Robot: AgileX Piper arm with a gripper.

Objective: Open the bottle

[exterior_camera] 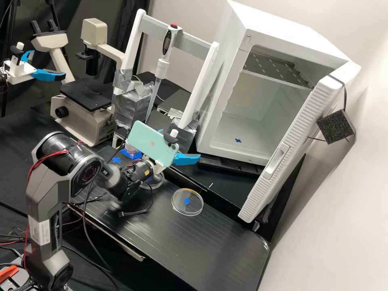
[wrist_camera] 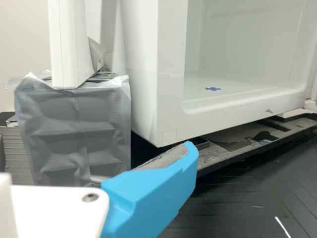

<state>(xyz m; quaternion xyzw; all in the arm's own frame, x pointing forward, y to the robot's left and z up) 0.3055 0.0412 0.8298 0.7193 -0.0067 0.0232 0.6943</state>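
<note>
Well, leftmost of what matters in the high view, the microscope (exterior_camera: 85, 123) stands at the back, no business of mine. Next along comes what I take for the bottle (exterior_camera: 129, 149), pinkish and see-through, on or in a blue stand (exterior_camera: 132, 154); I can't tell which. The phone (exterior_camera: 150, 141) mounted on my wrist cuts across my sight of it, so I can't say how its cap sits. Then comes my gripper (exterior_camera: 180, 144), spread wide, nothing between its fingers, raised above the bench (exterior_camera: 220, 242) and aimed away from the bottle. A clear dish (exterior_camera: 187, 202) lies beyond my wrist, and the white cabinet (exterior_camera: 283, 28) stands open farther right; the wrist view has one blue finger (wrist_camera: 153, 191) in front of that cabinet's lower corner.

So I'd judge I'm at the very start: the approach is yet to be made, and neither grip nor twist is under way. The next move calls for me to swing back left, keeping my fingers apart, until the bottle sits squarely under them. After that I'd lower straight down around the cap, close evenly and turn. Coming in off-centre could tip the bottle, or spin it along with the cap if the stand doesn't hold it firmly.
</note>
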